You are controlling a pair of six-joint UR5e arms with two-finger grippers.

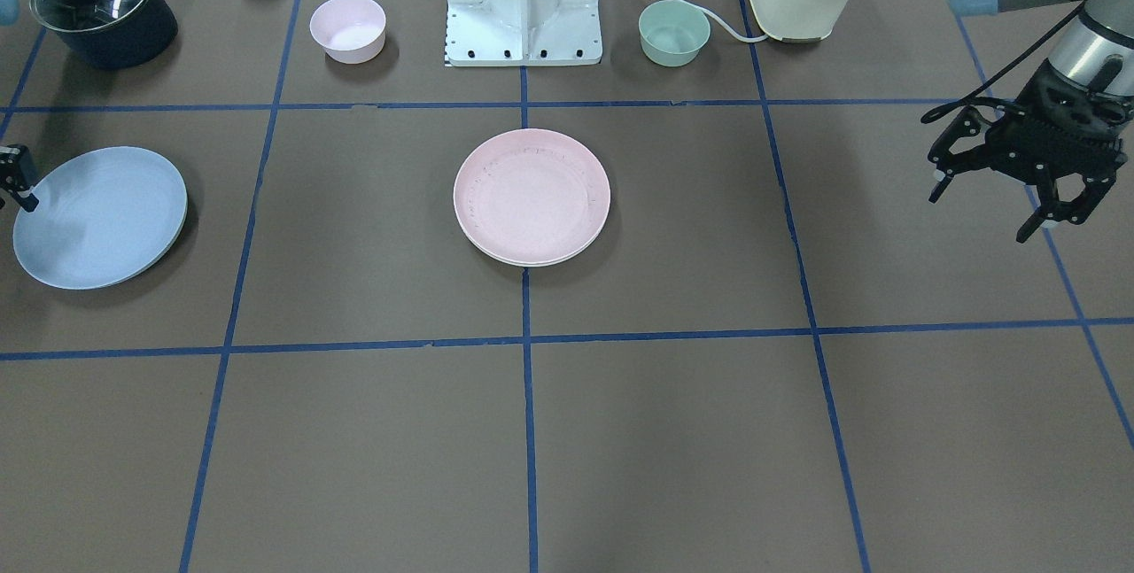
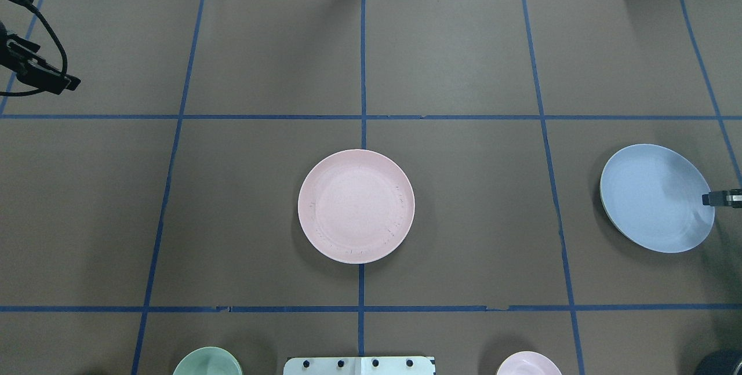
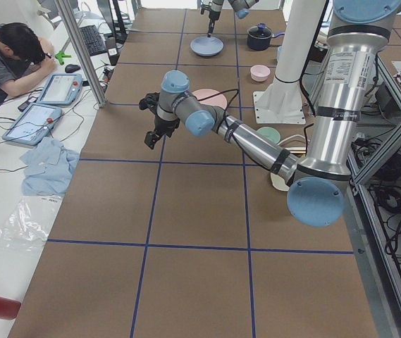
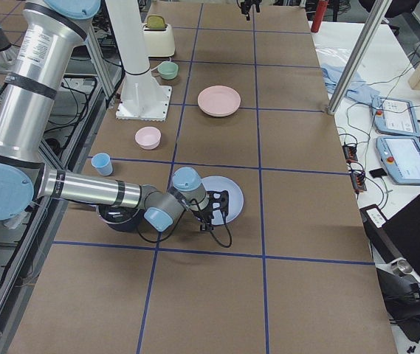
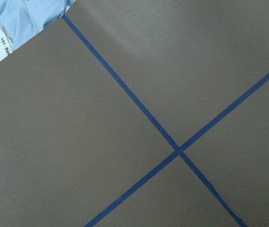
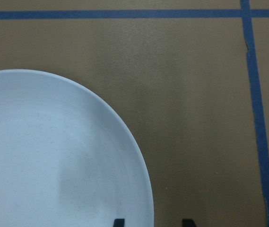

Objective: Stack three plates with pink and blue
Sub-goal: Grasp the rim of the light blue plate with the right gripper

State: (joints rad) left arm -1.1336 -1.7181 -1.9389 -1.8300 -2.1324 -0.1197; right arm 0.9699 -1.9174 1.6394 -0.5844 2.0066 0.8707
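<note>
We are finding the pink (image 1: 532, 194) lying flat at the middle of the table (image 1: 372, 431). The front view is showing a cream plate (image 1: 524, 263) as a thin pale rim under the pink's lower edge (the overhead view is hardly giving that rim away). The blue (image 2: 652, 196) is sitting well apart from that pair, out on the robot's right side.

The right gripper (image 6: 153, 223) is hanging at the blue's outer edge with its fingers spread. Its wrist view is showing one fingertip (image 6: 119, 222) over the plate and the other over bare table, with the rim running between them. The overhead and front views are catching only a black tip at the frame's edge. We cannot tell whether either tip is touching the plate.

The left gripper (image 1: 990, 208) is hovering above bare table far out on the left, fingers splayed and holding nothing. Its own wrist view is showing only tape lines (image 5: 177, 149) and a corner of cloth (image 5: 25, 16).
</note>
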